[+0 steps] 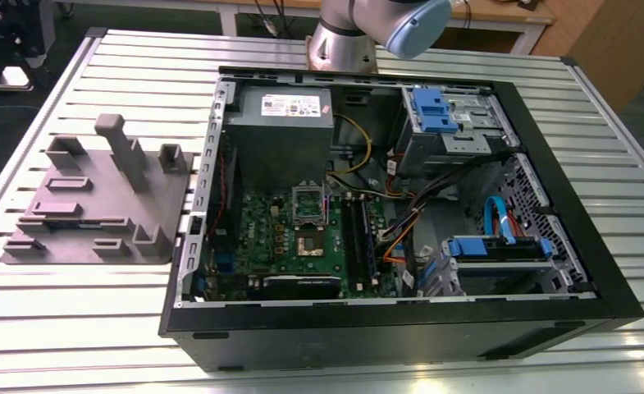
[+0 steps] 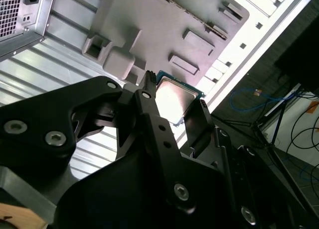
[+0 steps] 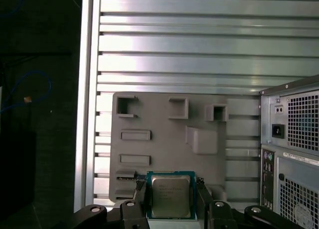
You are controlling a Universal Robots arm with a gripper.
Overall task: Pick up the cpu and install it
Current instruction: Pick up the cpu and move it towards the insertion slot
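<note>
The cpu (image 3: 171, 195), a small square chip with a silver-grey top and a green rim, sits between the two black fingers of my gripper (image 3: 171, 199), which is shut on its opposite edges. In the second wrist view the cpu (image 2: 175, 95) shows from the other side in the same grip of the gripper (image 2: 173, 102). It hangs well above the grey moulded fixture (image 3: 164, 139) on the slatted table. In the exterior view the green motherboard (image 1: 299, 238) lies inside the open computer case (image 1: 409, 320), its socket (image 1: 309, 240) uncovered, and my arm (image 1: 344, 41) stands behind the case.
The grey fixture (image 1: 92, 205) with its upright posts lies on the exterior view's left of the case. A grey power supply (image 1: 283, 107), blue drive bays (image 1: 442, 111) and loose cables (image 1: 409, 222) crowd the case. The case's rear panel (image 3: 294, 149) is near the fixture.
</note>
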